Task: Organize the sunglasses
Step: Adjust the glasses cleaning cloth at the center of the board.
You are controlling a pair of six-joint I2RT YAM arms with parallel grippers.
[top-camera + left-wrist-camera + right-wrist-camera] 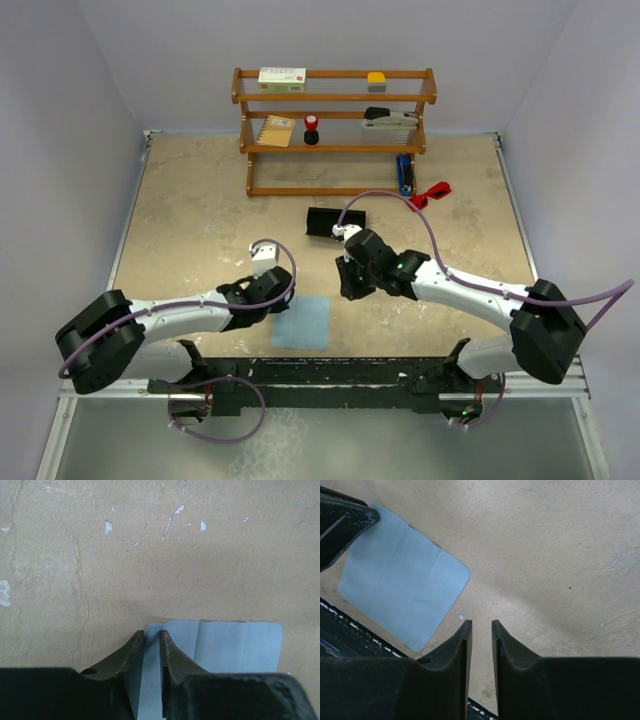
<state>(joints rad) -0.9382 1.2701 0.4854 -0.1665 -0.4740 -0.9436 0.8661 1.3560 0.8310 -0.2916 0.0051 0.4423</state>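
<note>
left pincer (151,634), closest to its own wrist cam, is clenched to a thin slit w/ nothing gripped, its tips at one corner of the light blue cloth (225,645), which lies flat on the beige tabletop (75,555). right pincer (482,625) is likewise drawn nearly closed & empty, hanging over bare tabletop near the cloth's edge. its cam also catches a dark part of the left arm over the cloth's far corner, which the left cam shows too.

only the overhead view takes in the rest. red sunglasses (432,192) lie on the tabletop at back right, just off the lower right end of the wooden shelf (340,149), beside a blue item (404,173) & well apart from both pincers. black case (322,222) sits on the tabletop in front of the shelf, btwn it and the right pincer. shelf's top tier carries a white box (282,78) & a yellow item (376,77). tier below holds a tan notebook (276,130) and a small red-and-black item (311,128). whether either pincer touches the tabletop can't be told.
</note>
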